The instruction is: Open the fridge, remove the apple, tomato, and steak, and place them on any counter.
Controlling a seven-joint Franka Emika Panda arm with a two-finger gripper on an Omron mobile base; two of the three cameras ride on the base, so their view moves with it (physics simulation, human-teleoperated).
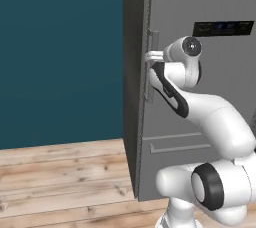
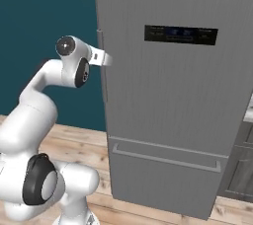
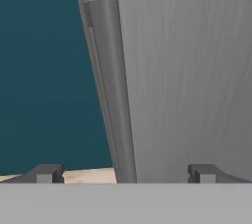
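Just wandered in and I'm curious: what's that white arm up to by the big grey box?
The white arm is reaching for the fridge to open it. Its pincer is open, with the long vertical door handle standing between the two fingertips, not yet gripped. The door looks shut, so whatever is inside is hidden.

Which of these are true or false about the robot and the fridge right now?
1. The fridge door is shut. True.
2. The fingers are clamped on the handle. False: they stand wide apart, the handle between them.
3. The fingers hold an apple. False: they hold nothing.
4. A black panel sits on the door. True.
5. The floor is tiled. False: it is wooden planks.
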